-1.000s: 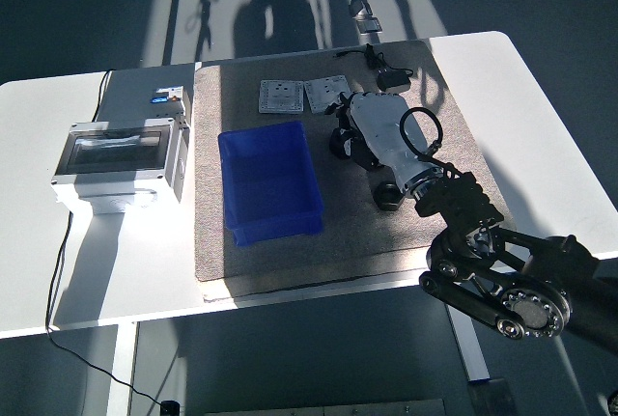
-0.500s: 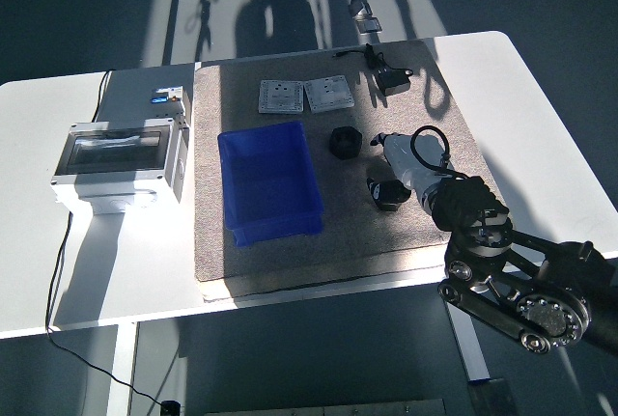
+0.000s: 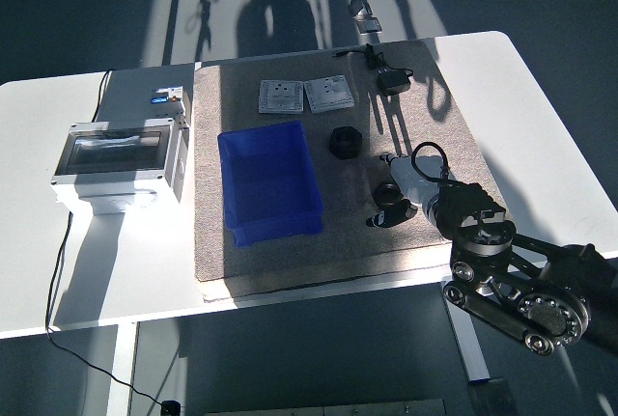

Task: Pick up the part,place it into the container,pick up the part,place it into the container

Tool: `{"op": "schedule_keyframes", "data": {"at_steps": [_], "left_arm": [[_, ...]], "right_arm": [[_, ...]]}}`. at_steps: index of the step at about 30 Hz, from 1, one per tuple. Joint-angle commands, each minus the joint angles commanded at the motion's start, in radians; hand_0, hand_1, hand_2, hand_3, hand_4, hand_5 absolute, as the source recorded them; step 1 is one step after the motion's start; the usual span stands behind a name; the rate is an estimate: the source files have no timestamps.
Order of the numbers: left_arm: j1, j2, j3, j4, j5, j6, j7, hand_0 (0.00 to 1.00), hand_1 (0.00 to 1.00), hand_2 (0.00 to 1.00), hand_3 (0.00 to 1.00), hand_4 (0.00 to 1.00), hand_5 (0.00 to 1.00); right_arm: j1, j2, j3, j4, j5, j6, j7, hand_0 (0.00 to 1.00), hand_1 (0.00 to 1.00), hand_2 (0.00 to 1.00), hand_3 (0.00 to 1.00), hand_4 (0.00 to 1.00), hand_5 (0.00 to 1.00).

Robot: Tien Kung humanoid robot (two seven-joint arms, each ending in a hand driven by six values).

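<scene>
White bench point(image 3: 87, 271) surface carried a grey felt mat point(image 3: 290, 252), and on that mat stood the open blue plastic container point(image 3: 268, 184), which appeared to hold nothing. We recorded two black parts on the mat: a black ring-shaped part point(image 3: 344, 142) just right of the container, and a second small black cylindrical part point(image 3: 388, 206) nearer the front edge. Two flat grey metal plates point(image 3: 305, 96) lay at the far side of the mat, and a grey electrical enclosure with a clear lid point(image 3: 121, 157) stood at the left.

One second earlier the right hand point(image 3: 410, 184) was stretched far forward over the ring-shaped part. Half a second earlier it had drawn back, leaving that part uncovered on the mat. At this moment it had retreated further and sat against the nearer cylindrical part, which had stayed where it was. The fingers were open beside that part, not closed on it.

We judged that the first pick was still in progress, since neither part lay inside the container. No left hand was visible.
</scene>
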Motion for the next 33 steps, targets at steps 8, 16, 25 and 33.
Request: {"op": "schedule_keyframes", "data": {"at_steps": [8, 16, 25, 33], "left_arm": [[-0.002, 0.000, -0.002, 0.000, 0.005, 0.000, 0.000, 0.720, 0.734, 0.755, 0.667, 0.998, 0.998], [-0.003, 0.000, -0.003, 0.000, 0.009, -0.001, -0.001, 0.720, 0.735, 0.755, 0.668, 0.998, 0.998], [-0.004, 0.002, -0.008, 0.000, 0.017, -0.003, -0.001, 0.720, 0.734, 0.755, 0.668, 0.998, 0.998], [-0.005, 0.003, -0.009, 0.000, 0.018, -0.002, -0.003, 0.720, 0.734, 0.755, 0.667, 0.998, 0.998]], "right_arm": [[0.004, 0.006, -0.033, -0.060, -0.041, -0.072, 0.000, 0.310, 0.376, 0.589, 0.659, 0.513, 0.092], [0.002, 0.010, -0.062, -0.099, -0.040, -0.119, 0.000, 0.283, 0.343, 0.506, 0.590, 0.416, 0.048], [0.002, 0.010, -0.071, -0.111, -0.041, -0.188, 0.008, 0.276, 0.334, 0.458, 0.535, 0.344, 0.002], [0.003, 0.006, -0.052, -0.114, -0.002, -0.296, 0.057, 0.277, 0.334, 0.459, 0.531, 0.328, 0.002]]}}
